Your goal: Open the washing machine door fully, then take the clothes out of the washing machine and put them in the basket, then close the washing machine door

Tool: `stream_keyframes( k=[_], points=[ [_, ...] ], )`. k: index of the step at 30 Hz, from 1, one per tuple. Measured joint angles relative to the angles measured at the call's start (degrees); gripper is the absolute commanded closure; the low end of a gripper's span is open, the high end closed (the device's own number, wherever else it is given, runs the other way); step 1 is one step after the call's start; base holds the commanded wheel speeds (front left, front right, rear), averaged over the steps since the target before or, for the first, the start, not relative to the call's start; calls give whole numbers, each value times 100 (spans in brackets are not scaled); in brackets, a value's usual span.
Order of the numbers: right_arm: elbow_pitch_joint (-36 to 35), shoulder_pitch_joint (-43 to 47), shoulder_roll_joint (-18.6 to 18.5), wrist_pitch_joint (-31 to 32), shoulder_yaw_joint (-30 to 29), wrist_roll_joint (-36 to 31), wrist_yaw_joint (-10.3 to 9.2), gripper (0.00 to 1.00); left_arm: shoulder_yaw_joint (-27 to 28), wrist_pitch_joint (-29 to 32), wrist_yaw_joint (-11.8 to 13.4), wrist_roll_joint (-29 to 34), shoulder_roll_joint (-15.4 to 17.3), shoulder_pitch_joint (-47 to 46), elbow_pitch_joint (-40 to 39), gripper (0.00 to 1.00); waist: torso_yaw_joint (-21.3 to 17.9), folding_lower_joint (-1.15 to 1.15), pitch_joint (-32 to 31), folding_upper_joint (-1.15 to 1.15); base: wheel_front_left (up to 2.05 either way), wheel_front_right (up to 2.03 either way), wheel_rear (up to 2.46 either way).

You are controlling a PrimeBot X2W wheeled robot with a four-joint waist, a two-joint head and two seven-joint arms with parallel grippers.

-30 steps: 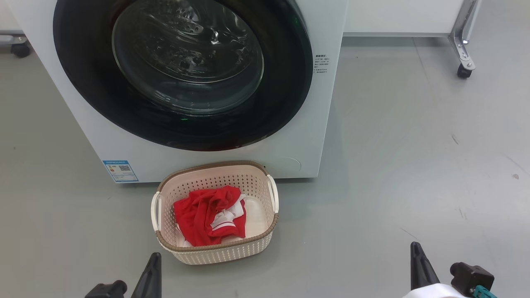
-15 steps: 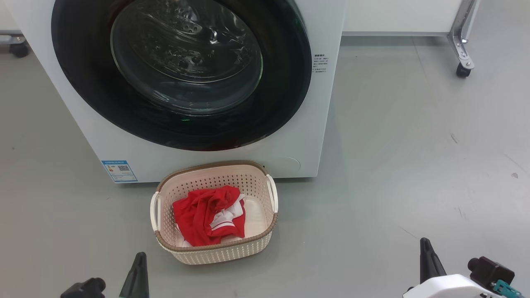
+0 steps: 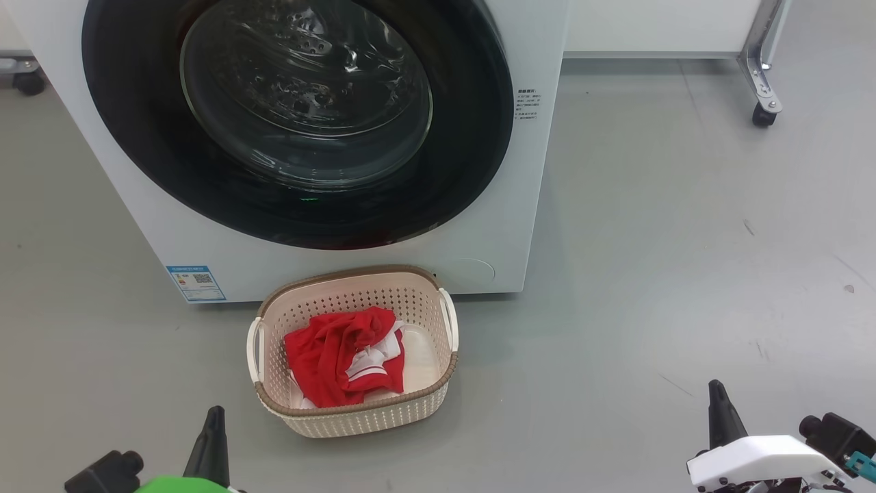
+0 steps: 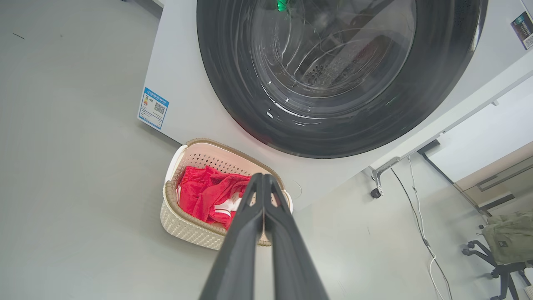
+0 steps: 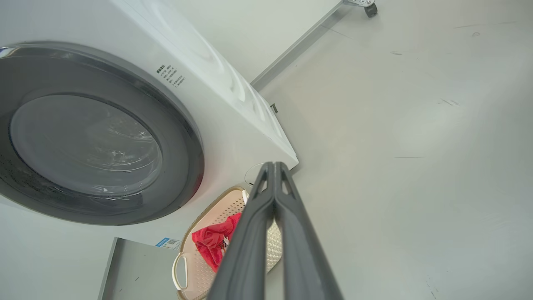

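The white washing machine (image 3: 205,253) fills the upper left of the head view. Its round black door (image 3: 472,157) with the glass bowl window lies flat against the front, closed. The cream basket (image 3: 363,418) stands on the floor just in front of it, holding the red clothes (image 3: 328,359) with white trim. My left gripper (image 3: 213,418) is at the lower left, a little left of the basket, shut and empty. My right gripper (image 3: 716,390) is at the lower right, well away from the basket, fingers pressed together, holding nothing. Both wrist views show shut fingers (image 4: 262,183) (image 5: 272,168).
Grey floor spreads to the right of the machine. A metal frame leg on a caster (image 3: 763,113) stands at the back right; another caster (image 3: 31,82) sits at the far left. A blue label (image 3: 195,282) marks the machine's lower left. A cable and a bag (image 4: 510,235) lie beyond the machine.
Both grippers have drifted outward and apart: the left one further left, the right one further right and slightly higher. The basket, clothes and door stay put.
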Motion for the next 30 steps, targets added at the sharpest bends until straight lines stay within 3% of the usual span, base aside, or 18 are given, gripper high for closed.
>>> stream_keyframes(
  k=[30],
  points=[
    [82,-428,-132,486,-400,2312,279,100,424,469,-300,-2392,67,-419,170,100,-37,0,8,0,0,0,0]
  ],
)
